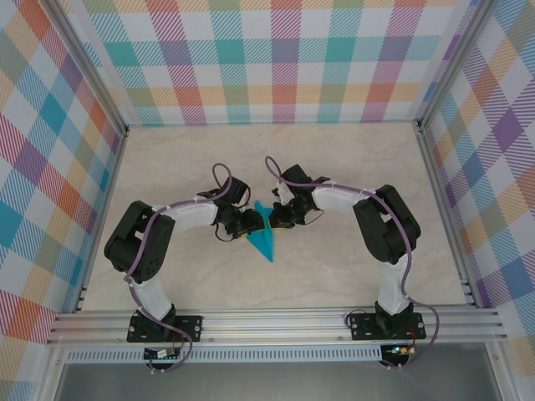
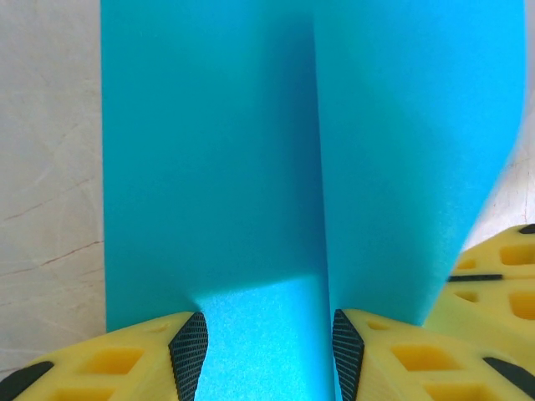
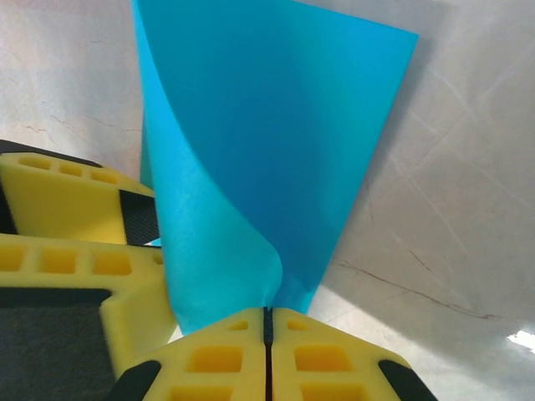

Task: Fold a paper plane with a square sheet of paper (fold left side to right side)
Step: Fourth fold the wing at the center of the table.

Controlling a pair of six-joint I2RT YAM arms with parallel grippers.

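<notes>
Top external: the thin, creased teal-blue paper sheet (image 1: 267, 241) lies at the centre of the pale marbled desk (image 1: 334, 276), between the left tool (image 1: 249, 224) and the right tool (image 1: 281, 219).

Left wrist: the left tool (image 2: 266, 334) has its fingers apart, straddling a raised fold, probably to steady it.

Right wrist: the right tool (image 3: 267, 322) is pinched together on a curled flap, holding it raised for folding over.

The table (image 1: 334, 276) is pale and marbled — faintly veined. Pastel plaid walls (image 1: 267, 58) (teal, orange, purple) enclose three sides; an aluminium rail (image 1: 276, 322) edges the near one.
</notes>
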